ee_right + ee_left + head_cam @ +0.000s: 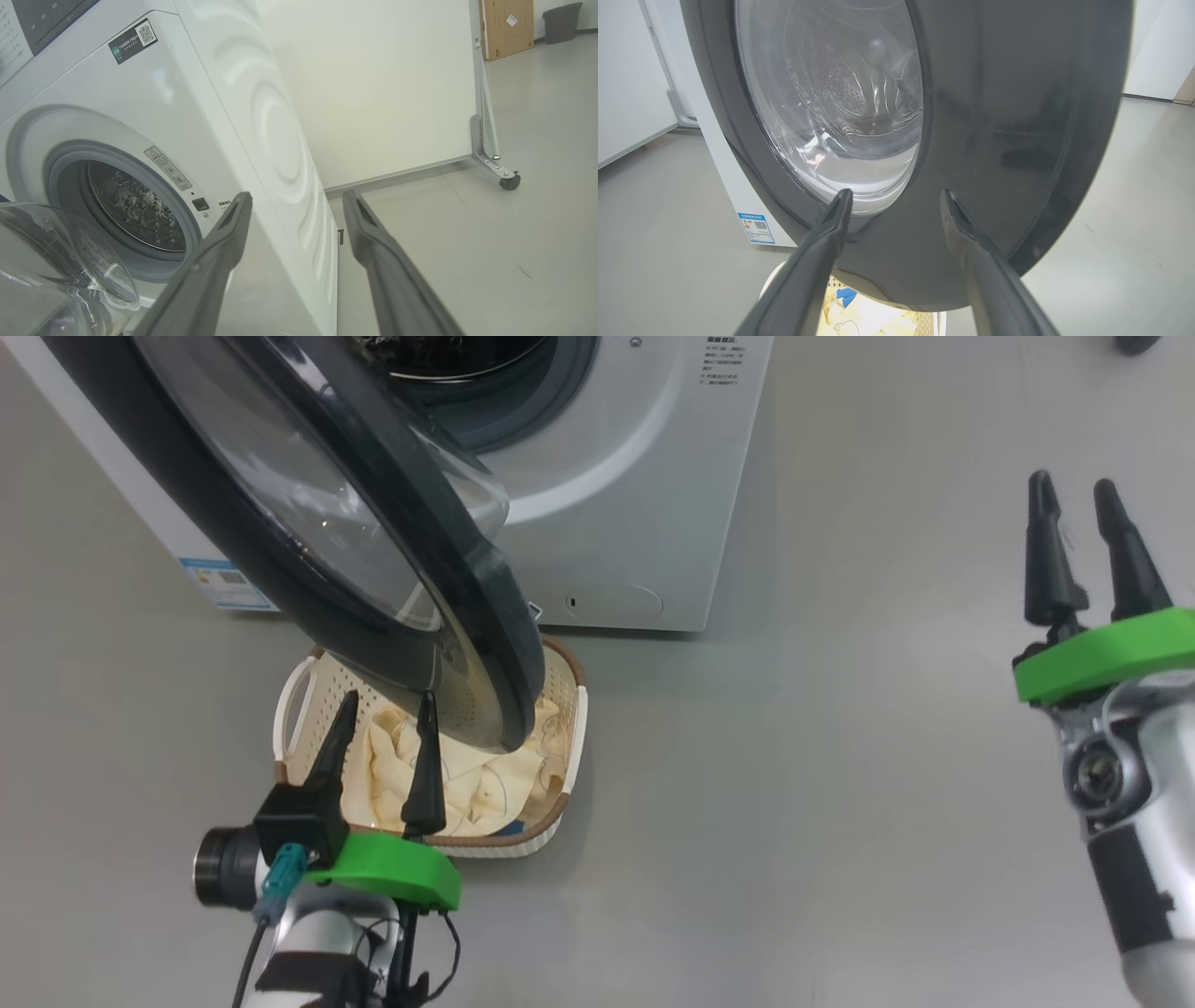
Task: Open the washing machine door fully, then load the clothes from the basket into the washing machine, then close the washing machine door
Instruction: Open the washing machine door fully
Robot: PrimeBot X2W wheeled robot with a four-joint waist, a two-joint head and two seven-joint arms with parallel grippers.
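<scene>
The left hand (pixel 388 697) and right hand (pixel 1073 481) spread wide, empty; the washing machine (pixel 635 476) bears a blue-white sticker (pixel 227 583) and QR label (pixel 133 41), unreadably small.

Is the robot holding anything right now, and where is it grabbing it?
Nothing. The left end effector and the right end effector are both open and empty.
</scene>
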